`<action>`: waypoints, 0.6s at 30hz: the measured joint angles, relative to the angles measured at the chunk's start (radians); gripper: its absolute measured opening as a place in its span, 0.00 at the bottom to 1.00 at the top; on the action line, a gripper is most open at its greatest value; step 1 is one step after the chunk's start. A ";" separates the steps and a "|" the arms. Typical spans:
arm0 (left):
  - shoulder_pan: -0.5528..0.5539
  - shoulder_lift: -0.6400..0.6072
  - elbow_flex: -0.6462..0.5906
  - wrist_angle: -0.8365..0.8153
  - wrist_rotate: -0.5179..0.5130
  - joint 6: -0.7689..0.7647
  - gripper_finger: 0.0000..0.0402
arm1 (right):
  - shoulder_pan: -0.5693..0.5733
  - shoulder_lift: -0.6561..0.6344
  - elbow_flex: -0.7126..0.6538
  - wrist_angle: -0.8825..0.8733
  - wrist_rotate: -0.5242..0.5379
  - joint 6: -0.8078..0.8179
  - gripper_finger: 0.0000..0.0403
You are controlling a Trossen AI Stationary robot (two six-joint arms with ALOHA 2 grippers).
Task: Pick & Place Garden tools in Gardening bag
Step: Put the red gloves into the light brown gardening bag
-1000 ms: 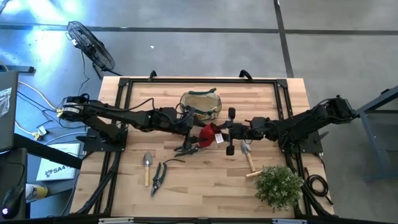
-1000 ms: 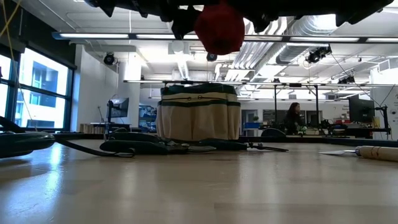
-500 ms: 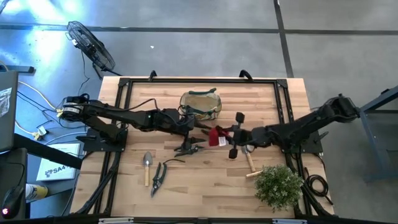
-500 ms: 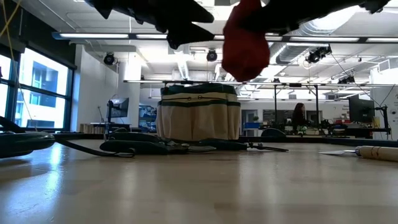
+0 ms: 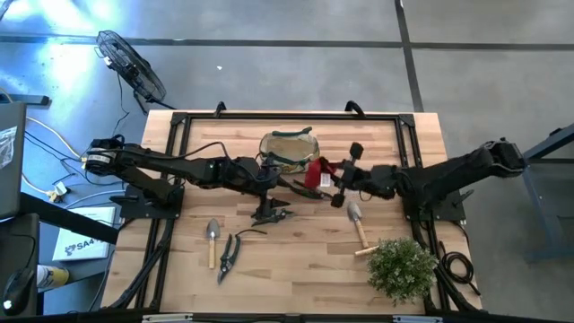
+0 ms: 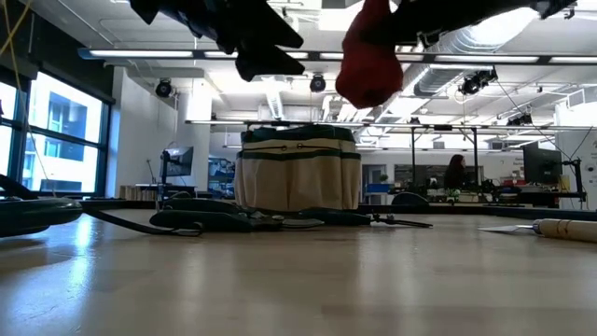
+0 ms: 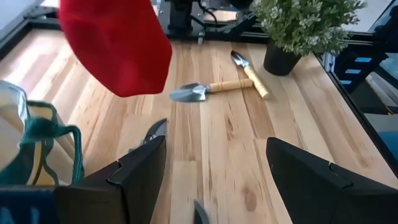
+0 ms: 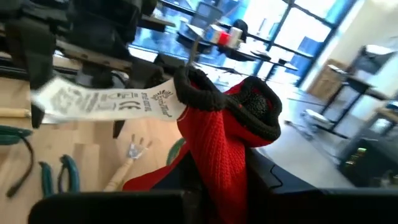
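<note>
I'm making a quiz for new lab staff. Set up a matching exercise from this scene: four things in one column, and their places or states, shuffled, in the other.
Things:
1. red glove
2. left gripper
3. potted plant
4. gardening bag

Places or states:
A. open, holding nothing
B. on the table's near right corner
C. held in the air by the right gripper
D. standing at the back middle of the table

Pairs: 1-C, 2-A, 3-B, 4-D

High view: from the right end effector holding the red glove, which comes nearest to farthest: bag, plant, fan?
From the right end effector, shut on the red glove:
1. Gardening bag, just beside it.
2. Bushy plant, at the table's near right corner.
3. Fan, off the table, far left.
</note>
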 joint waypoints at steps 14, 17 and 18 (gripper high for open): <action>-0.023 0.000 0.000 -0.078 0.032 -0.056 0.68 | -0.215 0.001 0.000 0.191 -0.351 0.055 0.11; -0.043 0.000 0.000 -0.076 0.030 -0.056 0.68 | -0.235 0.007 0.000 0.232 -0.386 0.056 0.11; -0.050 0.000 0.000 -0.076 0.027 -0.056 0.68 | -0.242 0.011 0.000 0.251 -0.403 0.056 0.11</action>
